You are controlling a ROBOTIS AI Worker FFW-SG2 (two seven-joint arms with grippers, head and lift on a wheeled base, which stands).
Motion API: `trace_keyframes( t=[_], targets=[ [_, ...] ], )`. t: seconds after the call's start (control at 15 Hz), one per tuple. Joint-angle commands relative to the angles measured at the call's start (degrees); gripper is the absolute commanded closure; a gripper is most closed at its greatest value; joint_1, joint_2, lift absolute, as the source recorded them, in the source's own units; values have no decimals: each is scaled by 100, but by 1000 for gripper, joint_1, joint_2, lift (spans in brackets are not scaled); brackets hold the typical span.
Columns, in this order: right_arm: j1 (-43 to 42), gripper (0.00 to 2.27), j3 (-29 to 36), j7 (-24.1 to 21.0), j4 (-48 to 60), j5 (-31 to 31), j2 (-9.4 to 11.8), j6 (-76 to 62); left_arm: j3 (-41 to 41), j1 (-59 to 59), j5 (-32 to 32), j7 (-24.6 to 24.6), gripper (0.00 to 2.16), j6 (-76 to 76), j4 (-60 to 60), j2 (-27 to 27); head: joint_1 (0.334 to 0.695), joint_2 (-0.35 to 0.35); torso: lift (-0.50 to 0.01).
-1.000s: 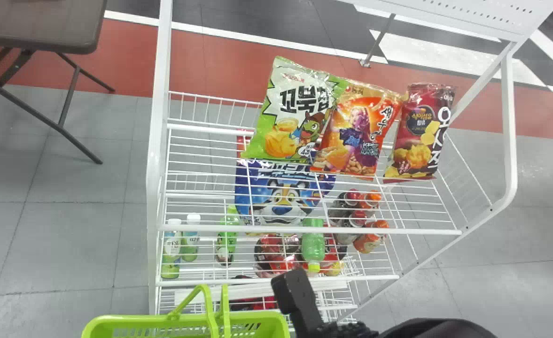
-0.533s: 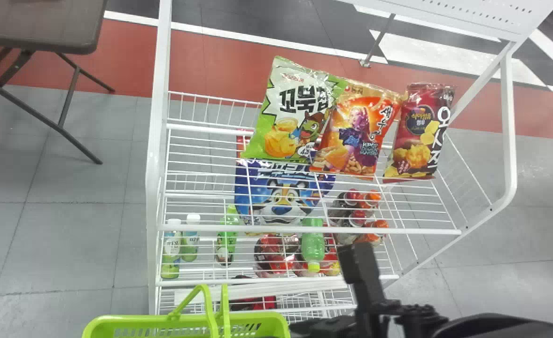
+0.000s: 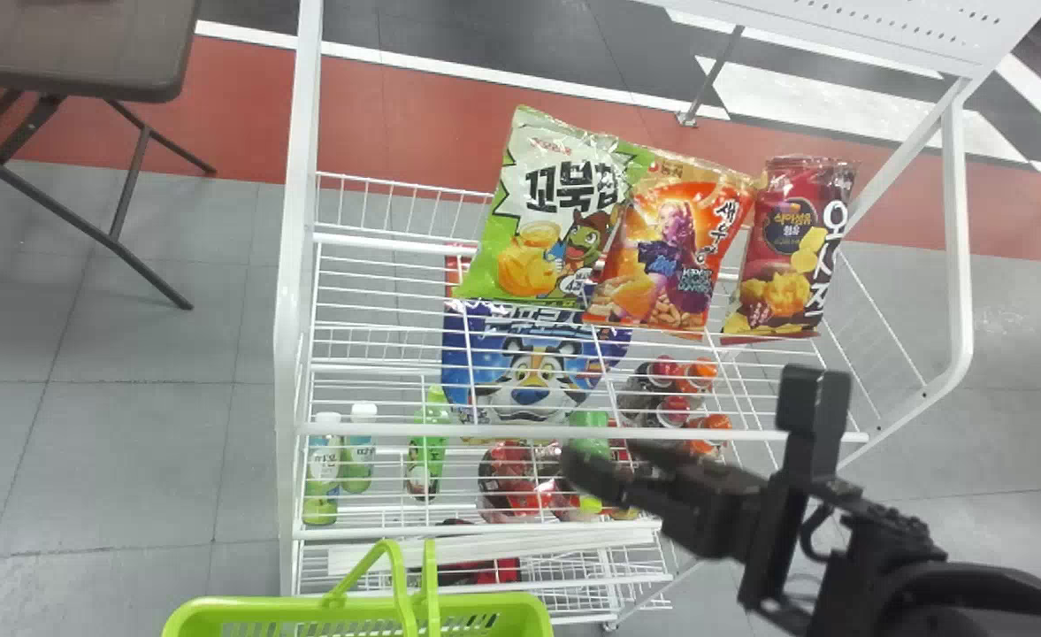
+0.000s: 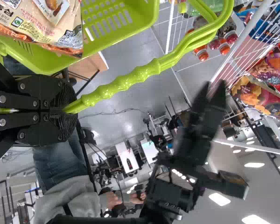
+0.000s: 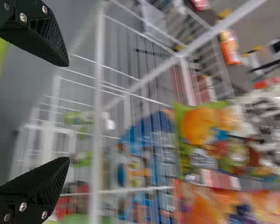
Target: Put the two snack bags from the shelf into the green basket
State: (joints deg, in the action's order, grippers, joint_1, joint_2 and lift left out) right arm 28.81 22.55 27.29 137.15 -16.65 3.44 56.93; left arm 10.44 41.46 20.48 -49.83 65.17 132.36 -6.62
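Observation:
In the head view my right gripper [image 3: 610, 458] is at the rack's front, below the row of snack bags: green [image 3: 560, 212], orange [image 3: 675, 243] and dark red [image 3: 785, 248]. The right wrist view has the open right gripper [image 5: 67, 111] with nothing between its fingers; the green bag [image 5: 207, 133] and orange bag [image 5: 219, 205] lie beyond. At the bottom edge is the green basket [image 3: 255, 606]. In the left wrist view my left gripper [image 4: 67, 108] is shut on the basket's handle [image 4: 126, 83], and a beige-and-orange snack bag [image 4: 42, 23] is in the basket [image 4: 130, 23].
The white wire rack [image 3: 502, 432] has a front rail between the right gripper and the bags. Lower down are a blue bag [image 3: 529, 372], bottles [image 3: 427, 451] and red packs [image 3: 511, 478]. A brown table [image 3: 69, 53] stands at the back left.
My right arm has moved up and to the right in the head view, bringing its gripper higher before the rack. The basket has shifted very slightly right. The snack bags have stayed put.

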Motion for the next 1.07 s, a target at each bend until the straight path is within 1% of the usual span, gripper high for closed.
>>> trace_keyframes(
  t=[0.0,0.13,0.4,0.53,0.8,1.0],
  targets=[
    [-165,97,66,-109,-654,-23,-1,-1759,2,20,0,-9,2125,0,9,-6,695,-350,-6],
    [-437,97,92,-92,-1261,65,52,-2867,-7,38,0,-9,2125,0,18,-6,695,-350,-6],
    [-903,97,110,-109,-2166,188,87,-4308,-25,38,-9,0,2121,0,9,-6,695,-350,-6],
    [-1211,97,145,-241,-2579,329,184,-4396,-42,38,0,9,2118,18,9,-15,695,-350,-6],
    [-1870,97,136,-355,-3511,637,491,-4449,-60,47,0,9,2118,18,9,-6,695,-350,-6],
    [-2134,97,66,-373,-3871,751,597,-4484,-69,47,0,18,2115,18,-17,3,695,-350,-6]
  ],
)
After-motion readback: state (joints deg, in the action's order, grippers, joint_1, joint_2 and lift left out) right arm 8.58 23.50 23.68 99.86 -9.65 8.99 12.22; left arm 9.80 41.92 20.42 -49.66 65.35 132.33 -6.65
